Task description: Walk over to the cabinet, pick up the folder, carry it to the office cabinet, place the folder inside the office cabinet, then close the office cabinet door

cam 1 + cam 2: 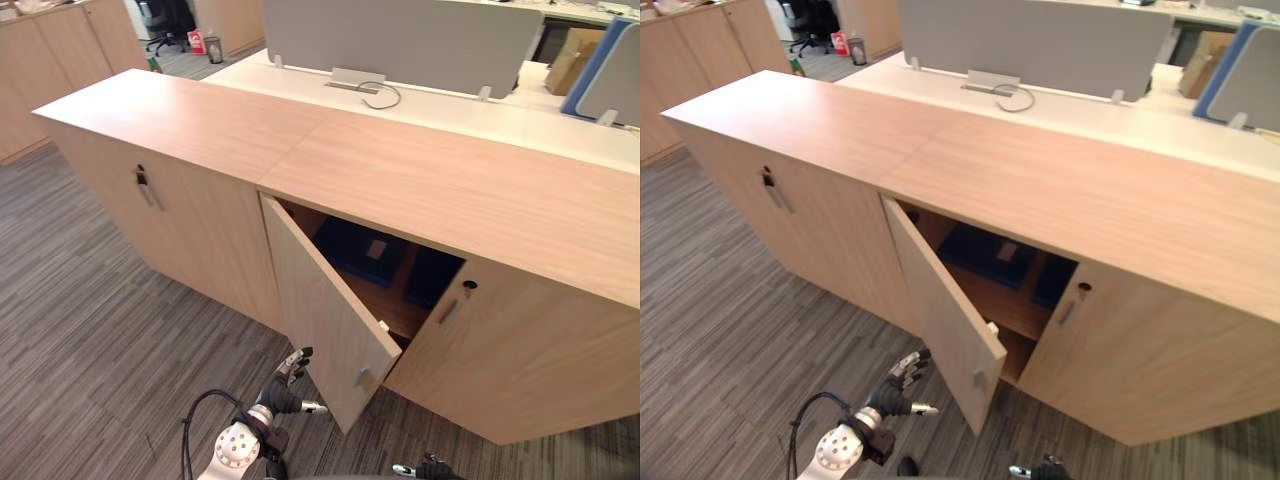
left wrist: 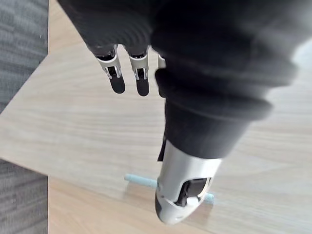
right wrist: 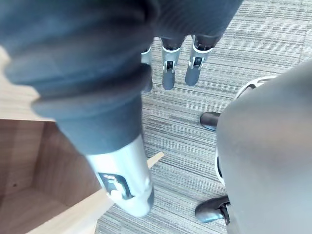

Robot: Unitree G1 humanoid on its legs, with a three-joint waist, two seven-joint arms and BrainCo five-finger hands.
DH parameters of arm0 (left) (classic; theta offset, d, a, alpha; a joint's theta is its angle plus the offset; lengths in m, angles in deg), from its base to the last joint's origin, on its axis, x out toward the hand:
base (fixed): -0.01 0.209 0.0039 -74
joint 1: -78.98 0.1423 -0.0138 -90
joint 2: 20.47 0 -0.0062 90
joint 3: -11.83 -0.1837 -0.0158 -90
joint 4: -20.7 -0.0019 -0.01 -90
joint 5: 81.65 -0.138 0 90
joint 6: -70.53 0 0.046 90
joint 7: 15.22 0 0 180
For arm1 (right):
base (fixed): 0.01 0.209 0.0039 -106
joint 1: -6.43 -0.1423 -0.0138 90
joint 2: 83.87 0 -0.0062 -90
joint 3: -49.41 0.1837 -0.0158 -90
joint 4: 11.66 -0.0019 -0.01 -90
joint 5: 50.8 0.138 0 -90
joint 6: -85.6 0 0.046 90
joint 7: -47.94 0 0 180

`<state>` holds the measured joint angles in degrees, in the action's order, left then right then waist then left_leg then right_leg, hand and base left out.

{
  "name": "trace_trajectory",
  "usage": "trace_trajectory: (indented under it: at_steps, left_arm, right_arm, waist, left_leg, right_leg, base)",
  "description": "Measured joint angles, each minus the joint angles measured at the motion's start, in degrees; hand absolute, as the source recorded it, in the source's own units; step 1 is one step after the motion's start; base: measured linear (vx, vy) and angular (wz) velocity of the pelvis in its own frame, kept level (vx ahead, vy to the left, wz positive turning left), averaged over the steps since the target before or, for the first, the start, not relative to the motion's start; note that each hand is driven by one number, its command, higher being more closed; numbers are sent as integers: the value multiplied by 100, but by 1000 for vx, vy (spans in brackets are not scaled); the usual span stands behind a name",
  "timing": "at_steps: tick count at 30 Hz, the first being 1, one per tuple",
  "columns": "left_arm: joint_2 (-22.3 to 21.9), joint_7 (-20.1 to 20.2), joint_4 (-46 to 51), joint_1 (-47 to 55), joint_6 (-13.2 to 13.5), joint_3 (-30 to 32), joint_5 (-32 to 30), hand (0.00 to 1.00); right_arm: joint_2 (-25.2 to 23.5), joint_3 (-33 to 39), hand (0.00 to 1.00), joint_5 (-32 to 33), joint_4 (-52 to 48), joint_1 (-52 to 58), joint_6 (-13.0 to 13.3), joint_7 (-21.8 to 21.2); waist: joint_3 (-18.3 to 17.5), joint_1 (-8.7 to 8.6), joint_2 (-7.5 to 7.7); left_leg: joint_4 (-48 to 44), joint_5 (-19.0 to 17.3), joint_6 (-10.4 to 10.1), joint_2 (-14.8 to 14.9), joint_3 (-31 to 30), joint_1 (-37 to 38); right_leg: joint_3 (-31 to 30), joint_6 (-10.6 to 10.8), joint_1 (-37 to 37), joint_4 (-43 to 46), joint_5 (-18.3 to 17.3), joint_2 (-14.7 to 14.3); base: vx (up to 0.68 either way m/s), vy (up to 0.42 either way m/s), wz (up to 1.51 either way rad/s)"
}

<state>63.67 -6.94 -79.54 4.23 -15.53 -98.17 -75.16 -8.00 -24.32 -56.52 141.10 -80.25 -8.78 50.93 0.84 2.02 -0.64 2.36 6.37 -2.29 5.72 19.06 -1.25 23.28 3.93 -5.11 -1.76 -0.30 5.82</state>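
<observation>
- Left hand (image 1: 283, 392) hangs open and empty, near the half-open cabinet door (image 1: 320, 310).
- Dark folder (image 1: 365, 250) lies inside, behind that door.
- Right hand (image 3: 168, 68), fingers straight and empty, is over the carpet (image 1: 90, 330).

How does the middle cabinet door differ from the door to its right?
The middle door stands swung out toward the robot; the right door is shut flush. The right door shows a dark keyhole above its handle; the middle door shows none. Both are pale wood with a small bar handle.
</observation>
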Motion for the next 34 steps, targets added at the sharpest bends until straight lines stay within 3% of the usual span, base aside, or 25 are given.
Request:
trace_trajectory:
  at_steps: [4, 8, 11, 13, 15, 16, 19, 23, 27, 30, 34]
  left_arm:
    - [-429, 8, -954, -275, -116, 481, 903, 0]
    - [-796, -477, -2054, -397, -162, 1563, 1134, 0]
    - [-791, -1092, -3029, -362, -100, 2549, 976, 0]
    - [-700, -1173, -3678, -367, -111, 3168, 1119, 0]
    - [-617, -1166, -4291, -368, -138, 3679, 1501, 0]
    - [-627, -1164, -4575, -371, -162, 3856, 1621, 0]
    - [-693, -1117, -4905, -381, -231, 4006, 1455, 0]
    - [-1017, -966, -5056, -283, -244, 4679, 1111, 0]
    - [-1101, -904, -5053, -196, -244, 4857, 1023, 0]
    - [-1049, -956, -4976, -294, -232, 4706, 518, 0]
    - [-857, -1028, -4799, -530, -230, 3984, -52, 0]
  right_arm:
    - [7, 307, 0, 19, -5, -86, 3, 28]
    - [-52, 501, 0, 86, -1, -72, 5, 181]
    - [-112, 702, 0, 291, 4, -44, 46, 330]
    - [-129, 917, 0, 394, 20, -29, 66, 347]
    - [-117, 1150, 0, 438, 130, -54, 66, 324]
    - [-70, 1285, 0, 449, 172, -80, 66, 295]
    - [-19, 1461, 0, 436, 265, -146, 52, 234]
    - [-101, 1837, 0, 439, 205, -130, 15, 193]
    - [-196, 1706, 0, 453, 34, -79, -7, 162]
    - [-155, 1044, 0, 454, -85, 25, -7, 152]
    - [-129, 831, 0, 454, -146, 30, -7, 135]
  waist:
    - [222, -80, -137]
    - [230, -115, -141]
    - [287, -94, -173]
    - [312, -91, -180]
    - [344, -31, -197]
    - [397, -19, -214]
    - [473, 31, -214]
    - [406, 49, -187]
    - [284, 59, -137]
    - [123, 49, -99]
    - [128, 56, -85]
  left_leg:
    - [-1878, -1039, -71, 536, 56, -478]
    - [-2369, -1345, -138, 832, 111, -449]
    - [-2619, -1511, -218, 1086, 315, -307]
    - [-2796, -1610, -249, 1190, 354, -236]
    - [-2813, -1669, -310, 1050, -383, -257]
    - [-2652, -1801, -413, 847, -1070, -248]
    - [-2445, -1952, -328, 241, -1819, -158]
    - [-2416, -1990, -198, 81, -1682, -165]
    - [-1895, -1785, -52, -55, -1444, 28]
    - [-1210, -1479, -33, -183, -1317, 277]
    - [-981, -1406, -57, -159, -1303, 458]
  right_leg:
    - [-204, -35, -221, 32, -20, -170]
    - [-390, -95, -377, 74, -70, -332]
    - [-656, -129, -434, 125, -91, -464]
    - [-836, -159, -459, 126, -94, -546]
    - [-1119, -216, -370, 152, -57, -599]
    - [-1279, -221, -276, 185, -26, -608]
    - [-1566, -151, -146, 170, 17, -474]
    - [-1715, -68, -66, 82, 128, -319]
    - [-1788, -12, 76, 101, 166, -145]
    - [-1756, -8, 117, 4, 168, -35]
    - [-1718, -7, 52, -2, 169, -62]
  base:
    - [-30, -61, -34]
    - [-25, -24, -22]
    - [-14, -3, -42]
    - [-16, 17, -53]
    - [-33, 44, -64]
    - [-32, 70, -60]
    - [-26, 153, -49]
    - [24, 126, -23]
    - [89, 35, -23]
    - [140, 10, -7]
    - [77, 1, -2]
